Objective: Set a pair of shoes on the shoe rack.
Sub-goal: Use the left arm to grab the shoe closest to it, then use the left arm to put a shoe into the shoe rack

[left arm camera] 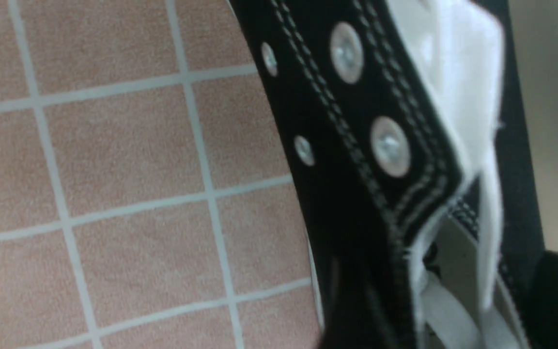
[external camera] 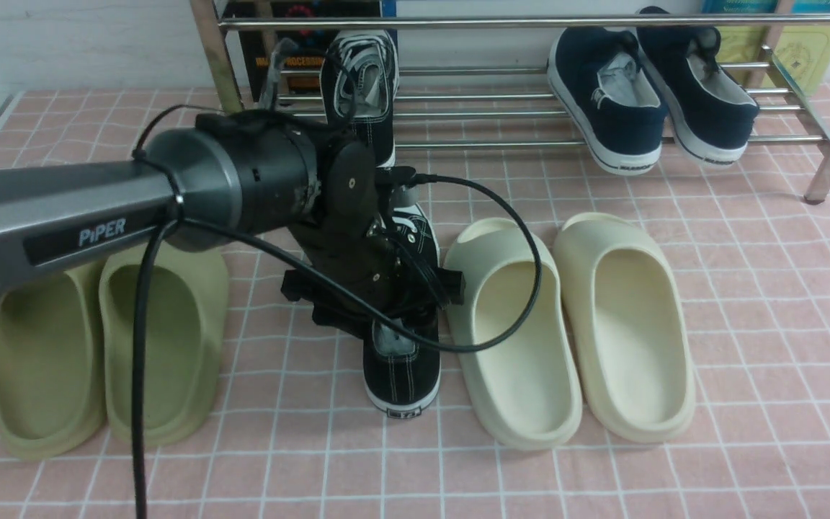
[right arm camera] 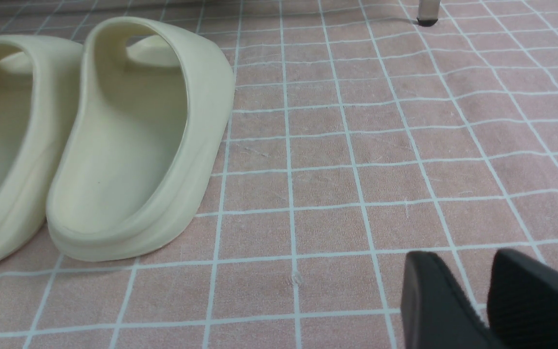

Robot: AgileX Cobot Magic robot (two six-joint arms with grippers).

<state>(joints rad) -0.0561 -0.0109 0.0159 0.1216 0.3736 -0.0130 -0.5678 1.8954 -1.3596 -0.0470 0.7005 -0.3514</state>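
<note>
The left gripper (external camera: 379,288) is right down on the loose sneaker (external camera: 400,375), around the lace area. Honestly I can't tell if the jaws have closed on it. The left arm (external camera: 242,173) blocks the front view, and its wrist cam is just a blurry close-up of the shoe's side.

My take: pinch one side wall by the eyelets (left arm camera: 389,145), not the laces (external camera: 415,225), since laces slip. Lift straight up before swinging. The cream slides (external camera: 516,339) are just beside the gripper on its right and the green slides (external camera: 155,346) are near on its left. Then carry it forward to the rack (external camera: 501,144), which lies beyond the gripper, and set it down next to the racked sneaker (external camera: 364,72).

The right gripper (right arm camera: 468,276) hangs low over the floor (right arm camera: 356,169), fingers a little apart, holding nothing.

The shoe itself is black canvas with white stitching, metal eyelets, white laces and a white sole. The upper looks soft, so I'd guess it sags in a one-sided grip.
</note>
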